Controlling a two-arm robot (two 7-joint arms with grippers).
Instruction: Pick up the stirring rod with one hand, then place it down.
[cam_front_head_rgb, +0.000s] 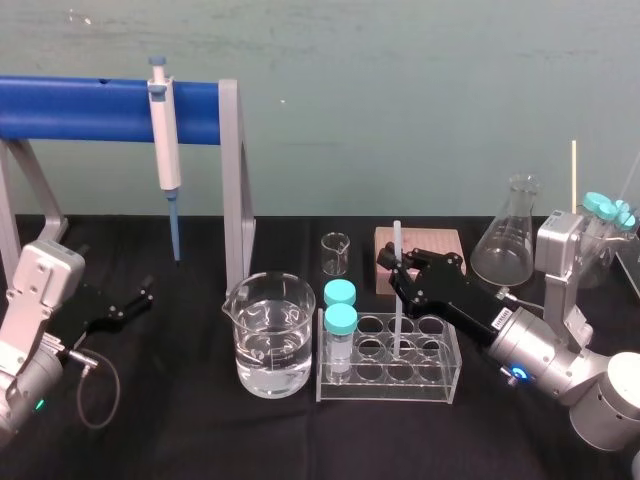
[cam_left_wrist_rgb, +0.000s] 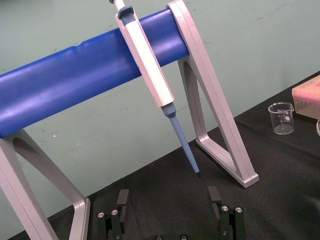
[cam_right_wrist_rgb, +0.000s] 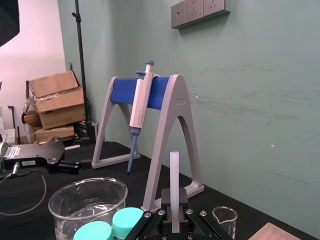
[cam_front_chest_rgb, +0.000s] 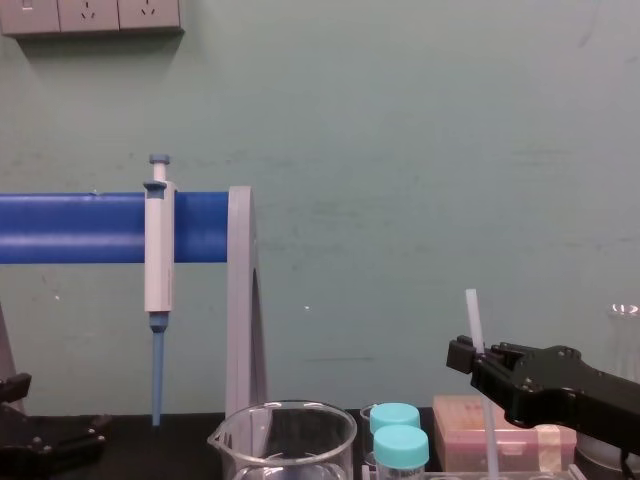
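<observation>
On the black tabletop (cam_front_head_rgb: 200, 430) in front of a pale green wall, the right pincer (cam_front_head_rgb: 400, 266), black with flat fingers on a grey-white arm, reaches in from the right and is clamped on a long, thin, white translucent stirring rod (cam_front_head_rgb: 397, 243). The rod stands almost upright, its top rising above the fingers and its lower part dropping into a round well near the middle of a clear plastic tube rack (cam_front_head_rgb: 440, 385); whether its tip touches the rack's floor cannot be told. Two small vials with teal caps (cam_front_head_rgb: 340, 320) sit at the rack's left end. Just left of the rack stands a large clear glass beaker (cam_front_head_rgb: 240, 330) partly filled with water. Behind the rack are a small empty glass beaker (cam_front_head_rgb: 336, 253) and a flat pink box (cam_front_head_rgb: 440, 245), and farther right a clear conical flask (cam_front_head_rgb: 505, 240). At the back left, a white pipette with a blue tip (cam_front_head_rgb: 165, 150) hangs from a blue bar on grey legs (cam_front_head_rgb: 80, 108). The left pincer (cam_front_head_rgb: 130, 303) lies low at the far left, well apart from the glassware, its fingers spread and holding nothing.
</observation>
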